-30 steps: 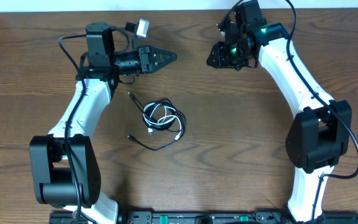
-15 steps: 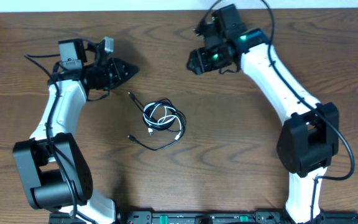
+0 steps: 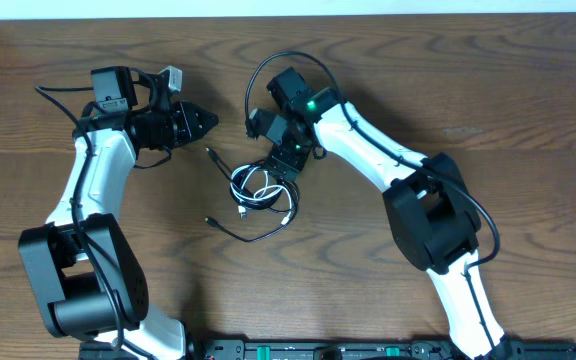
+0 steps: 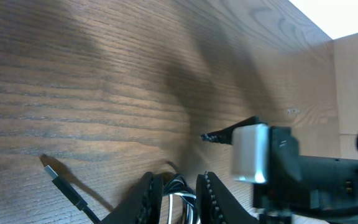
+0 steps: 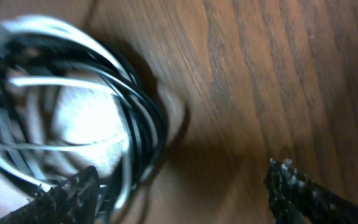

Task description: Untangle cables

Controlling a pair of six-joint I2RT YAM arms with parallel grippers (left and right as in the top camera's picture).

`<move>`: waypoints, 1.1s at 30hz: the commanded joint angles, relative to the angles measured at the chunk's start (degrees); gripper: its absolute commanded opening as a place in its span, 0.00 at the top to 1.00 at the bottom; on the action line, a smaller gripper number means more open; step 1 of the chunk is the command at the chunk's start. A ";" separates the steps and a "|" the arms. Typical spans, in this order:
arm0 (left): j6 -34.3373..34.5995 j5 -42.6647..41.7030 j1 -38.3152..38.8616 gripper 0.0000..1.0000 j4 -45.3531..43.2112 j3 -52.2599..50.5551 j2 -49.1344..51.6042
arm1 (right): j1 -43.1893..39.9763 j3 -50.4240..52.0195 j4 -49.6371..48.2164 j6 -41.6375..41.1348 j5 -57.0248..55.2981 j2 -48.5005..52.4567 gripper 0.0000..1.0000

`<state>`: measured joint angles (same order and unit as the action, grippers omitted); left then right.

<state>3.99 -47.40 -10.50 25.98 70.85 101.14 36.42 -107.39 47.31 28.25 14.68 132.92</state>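
Above coiled cables (image 3: 257, 190), right pincer (image 5: 182, 186) spread

I'm working over a dark brown desk (image 3: 528, 90) whose strong wood grain runs left to right in my overhead view. Along its far edge lies a thin white strip (image 3: 268, 7); I cannot tell whether it is wall or floor. In the left wrist view a pale tan panel (image 4: 356, 81) stands past the desk's edge, with bright white above it. The light is soft and even. Shadows on the wood are blurred at the edges, the broadest a dark smear across the left wrist view.
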 commanded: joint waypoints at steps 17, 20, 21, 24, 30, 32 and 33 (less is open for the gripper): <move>-1.42 0.57 -0.37 0.76 0.57 0.63 -1.16 | 3.30 -0.17 8.81 -8.74 -9.20 3.10 0.38; -1.42 0.55 -0.35 0.76 0.90 0.63 -1.16 | 2.49 -0.17 7.30 -15.28 -9.22 3.10 0.86; -1.42 0.55 -0.35 0.76 1.09 0.63 -1.16 | 2.16 -0.17 6.93 -16.65 -9.20 3.10 0.99; -1.44 0.52 -0.37 0.77 1.46 0.63 -1.22 | 0.55 -1.38 7.61 -20.50 -9.11 2.19 0.99; -4.48 -0.13 -0.35 0.80 2.51 0.66 -5.22 | -4.48 -3.39 6.71 -20.92 4.04 -6.05 0.99; -5.09 -0.90 -0.35 0.80 2.99 0.66 -7.58 | -6.16 -3.39 5.22 -20.92 8.66 -8.94 0.99; -6.62 -2.54 -0.17 0.80 3.56 0.66 -9.53 | -7.28 -3.39 4.02 -20.92 12.81 -10.71 0.99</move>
<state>1.17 -47.33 -10.50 28.67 70.85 96.77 31.35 -108.92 52.84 8.58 16.38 129.80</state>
